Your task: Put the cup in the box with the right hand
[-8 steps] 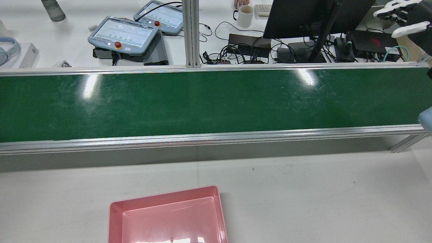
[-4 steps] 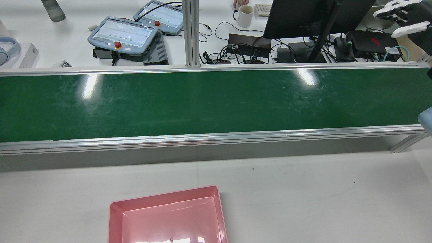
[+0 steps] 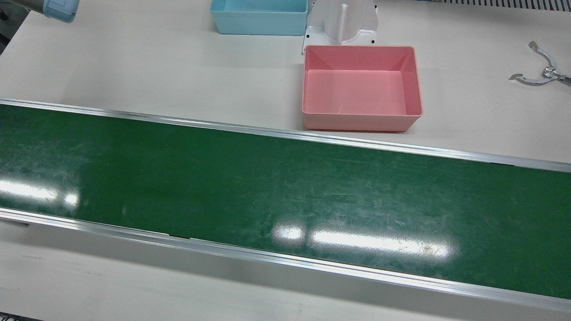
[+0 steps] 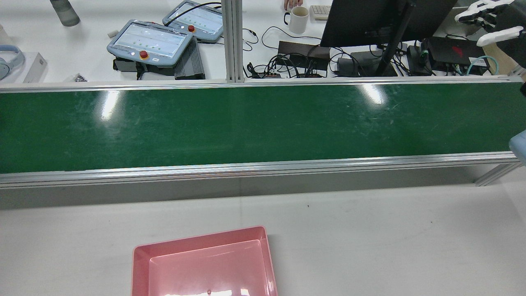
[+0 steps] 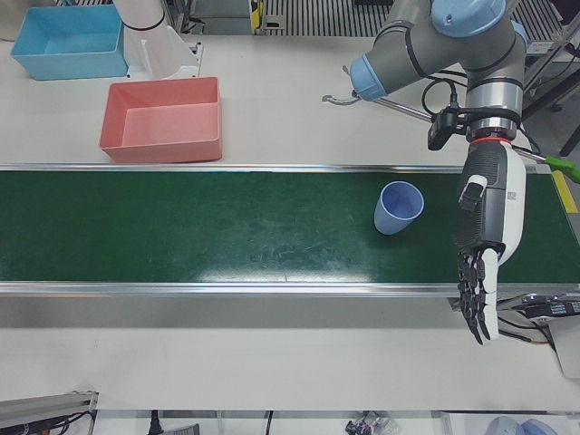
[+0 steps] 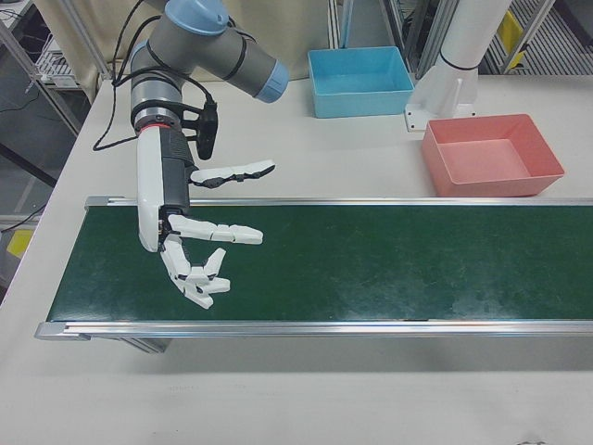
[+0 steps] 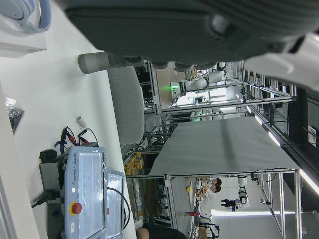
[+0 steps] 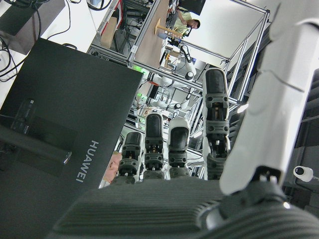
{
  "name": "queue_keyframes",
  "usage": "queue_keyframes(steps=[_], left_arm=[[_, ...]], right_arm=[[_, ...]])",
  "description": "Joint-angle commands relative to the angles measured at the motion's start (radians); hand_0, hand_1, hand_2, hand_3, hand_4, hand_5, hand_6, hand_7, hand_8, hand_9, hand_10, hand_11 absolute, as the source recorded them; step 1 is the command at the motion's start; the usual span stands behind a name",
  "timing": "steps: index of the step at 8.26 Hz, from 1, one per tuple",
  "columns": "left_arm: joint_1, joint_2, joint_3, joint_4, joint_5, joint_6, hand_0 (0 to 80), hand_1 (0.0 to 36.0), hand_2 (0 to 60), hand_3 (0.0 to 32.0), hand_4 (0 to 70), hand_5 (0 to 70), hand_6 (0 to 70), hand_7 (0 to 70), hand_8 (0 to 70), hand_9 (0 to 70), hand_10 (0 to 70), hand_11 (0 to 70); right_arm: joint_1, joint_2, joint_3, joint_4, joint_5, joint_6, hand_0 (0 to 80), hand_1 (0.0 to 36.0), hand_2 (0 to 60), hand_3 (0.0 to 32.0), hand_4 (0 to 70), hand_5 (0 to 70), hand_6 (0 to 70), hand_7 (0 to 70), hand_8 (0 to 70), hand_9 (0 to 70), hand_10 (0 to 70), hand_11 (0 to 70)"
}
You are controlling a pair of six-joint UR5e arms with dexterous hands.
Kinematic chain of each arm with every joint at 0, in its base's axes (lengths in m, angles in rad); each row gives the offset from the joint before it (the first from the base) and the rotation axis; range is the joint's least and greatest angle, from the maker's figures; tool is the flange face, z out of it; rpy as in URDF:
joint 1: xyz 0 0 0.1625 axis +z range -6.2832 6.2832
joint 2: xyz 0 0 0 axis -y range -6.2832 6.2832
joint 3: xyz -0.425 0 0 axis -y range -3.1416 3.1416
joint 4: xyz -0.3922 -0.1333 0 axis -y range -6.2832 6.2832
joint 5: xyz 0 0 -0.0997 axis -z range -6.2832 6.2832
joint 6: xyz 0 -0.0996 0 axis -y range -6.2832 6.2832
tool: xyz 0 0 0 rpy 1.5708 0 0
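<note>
A light blue cup [image 5: 399, 207] stands upright on the green conveyor belt [image 5: 227, 227]; only the left-front view shows it. My left hand [image 5: 481, 263] hangs open to the right of the cup, fingers straight, over the belt's near edge and apart from the cup. My right hand [image 6: 197, 243] is open with fingers spread above the other end of the belt [image 6: 371, 260], holding nothing; the rear view catches this hand [image 4: 489, 20] at its top right corner. The pink box [image 3: 361, 87] sits empty on the table beside the belt [image 3: 267, 187], and the pink box [image 6: 491, 155] also shows in the right-front view.
A blue box [image 3: 258, 18] stands beyond the pink one by an arm pedestal [image 3: 341, 22]. A metal tool [image 3: 539, 73] lies on the table. Past the belt [image 4: 246, 123] are teach pendants [image 4: 150, 41], a monitor [image 4: 382, 20], cables and a white mug [image 4: 298, 18].
</note>
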Motion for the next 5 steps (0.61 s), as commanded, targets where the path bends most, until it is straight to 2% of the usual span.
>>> queue_keyframes(steps=[1,5], left_arm=[[0.001,0.0,0.001,0.001,0.0,0.0,0.0,0.0,0.0,0.0,0.0,0.0,0.0,0.0,0.0,0.0,0.0,0.0],[0.0,0.0,-0.001,0.0,0.0,0.0,0.0,0.0,0.0,0.0,0.0,0.0,0.0,0.0,0.0,0.0,0.0,0.0]], right_arm=[[0.0,0.0,-0.005,0.0,-0.001,0.0,56.2,10.6,0.0,0.0,49.5,6.5,20.2,70.0,17.7,38.1,13.3,20.5],[0.0,0.005,-0.017,0.0,0.0,-0.002,56.3,10.7,0.0,0.0,49.6,6.5,20.2,70.0,17.8,38.3,13.2,20.3]])
